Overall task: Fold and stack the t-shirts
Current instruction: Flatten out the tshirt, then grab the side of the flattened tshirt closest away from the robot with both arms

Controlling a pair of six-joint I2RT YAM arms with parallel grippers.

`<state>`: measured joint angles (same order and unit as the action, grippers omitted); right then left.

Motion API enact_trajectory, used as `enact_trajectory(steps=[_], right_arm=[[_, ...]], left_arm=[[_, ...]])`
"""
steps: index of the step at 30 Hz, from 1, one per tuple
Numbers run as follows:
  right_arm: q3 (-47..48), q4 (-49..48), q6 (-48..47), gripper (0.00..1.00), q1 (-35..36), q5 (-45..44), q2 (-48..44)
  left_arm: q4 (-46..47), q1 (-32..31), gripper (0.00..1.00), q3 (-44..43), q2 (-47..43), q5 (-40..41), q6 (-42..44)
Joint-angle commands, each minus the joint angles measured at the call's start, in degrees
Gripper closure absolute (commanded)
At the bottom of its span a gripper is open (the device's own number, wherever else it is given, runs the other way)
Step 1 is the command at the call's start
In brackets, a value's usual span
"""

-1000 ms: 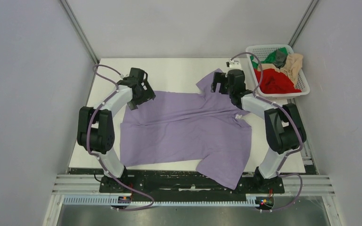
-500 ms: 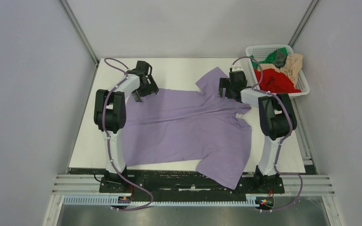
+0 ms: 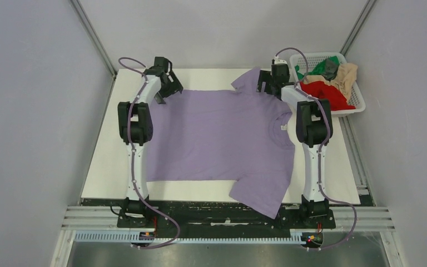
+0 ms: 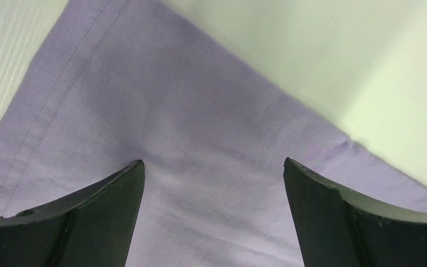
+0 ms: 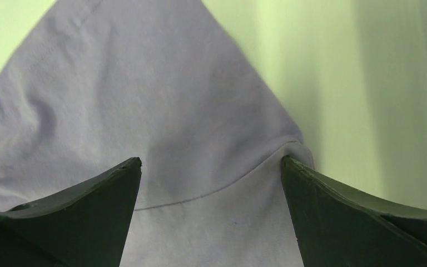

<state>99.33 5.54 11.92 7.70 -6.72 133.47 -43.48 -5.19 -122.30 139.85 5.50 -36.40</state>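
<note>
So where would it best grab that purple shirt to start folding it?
Probably along the far edge of the lavender t-shirt: the hem corner under the open left gripper and the far sleeve seam under the open right gripper. Come straight down and pinch there, since it lies spread flat, offering only edges.

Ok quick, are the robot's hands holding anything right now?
Left gripper: open, fingers spread over the purple t-shirt, gripping nothing.
Right gripper: open, over that shirt's sleeve, gripping nothing.
</note>
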Motion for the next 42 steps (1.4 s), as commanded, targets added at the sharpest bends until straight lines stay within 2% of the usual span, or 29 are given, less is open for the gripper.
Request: enact_trajectory(steps=[1, 7, 11, 14, 17, 22, 27, 29, 35, 38, 42], right_arm=[[10.5, 4.9, 1.9, 0.02, -0.8, 4.7, 9.3], [21.9, 4.3, 4.0, 0.02, -1.2, 6.6, 16.6], [22.6, 1.6, 5.6, 0.02, -1.5, 6.5, 15.7], [20.4, 1.5, 5.0, 0.02, -1.6, 6.5, 10.8], [11.7, 0.8, 3.6, 0.02, -1.6, 6.5, 0.1], [-14.9, -4.9, 2.3, 0.02, -1.3, 5.5, -23.3], [-33.5, -0.8, -1.0, 0.02, 0.7, -2.2, -41.8], [-40.8, -2.1, -0.6, 0.02, 0.9, -3.7, -47.7], [-50.2, -2.9, 1.5, 0.02, 1.0, -4.5, -56.2], [-51.7, -3.9, 2.6, 0.02, 1.1, -2.9, -56.5], [-51.6, -3.7, 2.1, 0.02, 1.4, -0.9, -55.6]], left_arm=[[0.1, 2.1, 0.00, -4.8, 7.2, -4.8, -1.9], [1.8, 3.0, 0.00, -6.7, 8.2, -5.2, -3.5], [1.4, 3.9, 0.00, -9.8, 7.3, -5.2, -4.3], [0.9, 4.0, 0.00, -9.9, 3.0, -5.2, -4.1], [0.1, 3.6, 0.00, -5.3, -5.1, -4.6, -3.1], [0.0, 0.5, 0.00, 16.1, -25.6, 3.4, -1.6], [-1.2, -5.1, 0.00, 45.3, -49.6, 14.0, -4.7], [-2.3, -6.8, 0.00, 55.5, -58.0, 15.2, -7.8], [-8.3, -8.4, 0.00, 77.9, -77.4, 16.2, -18.9], [-8.2, -8.5, 0.01, 84.5, -83.4, 15.8, -24.1], [-7.7, -8.4, 0.13, 90.3, -87.2, 16.4, -31.5]])
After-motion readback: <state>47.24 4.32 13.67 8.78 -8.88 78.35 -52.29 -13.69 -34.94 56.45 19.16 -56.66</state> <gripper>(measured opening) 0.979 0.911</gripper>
